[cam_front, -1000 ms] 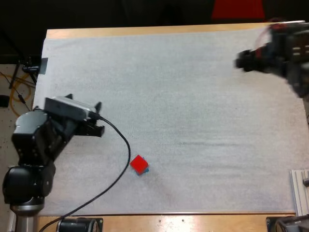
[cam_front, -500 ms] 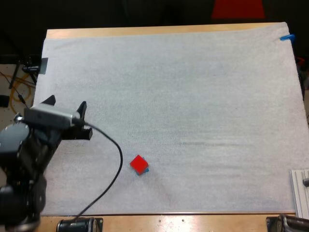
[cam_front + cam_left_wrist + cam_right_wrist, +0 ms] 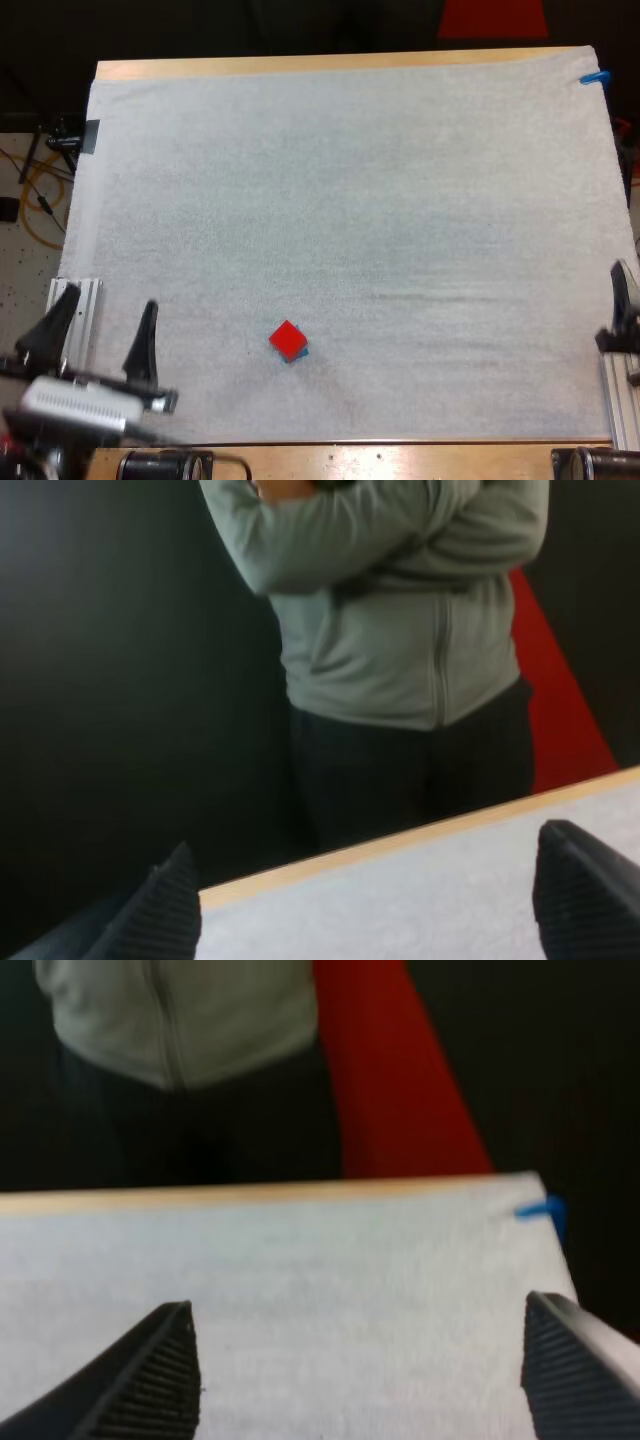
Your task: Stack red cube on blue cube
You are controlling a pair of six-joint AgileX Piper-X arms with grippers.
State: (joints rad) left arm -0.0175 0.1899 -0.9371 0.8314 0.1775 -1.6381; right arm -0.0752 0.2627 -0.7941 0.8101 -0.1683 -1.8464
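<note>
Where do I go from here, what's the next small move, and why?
I would keep drawing both arms back to rest. The red cube sits on the blue cube, and the left gripper and right gripper are open, well clear of the stack.

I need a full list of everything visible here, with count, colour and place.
red cube: 1, red, on top of the blue cube, near side of the mat
blue cube: 1, blue, under the red cube, mostly hidden
mat: 1, white, covers the table
table: 1, wooden, far edge shows
person: 1, grey jacket, dark trousers, beyond the table's far side
left gripper: 1, black, open, mat's near left corner
right gripper: 1, black, open, mat's right edge
</note>
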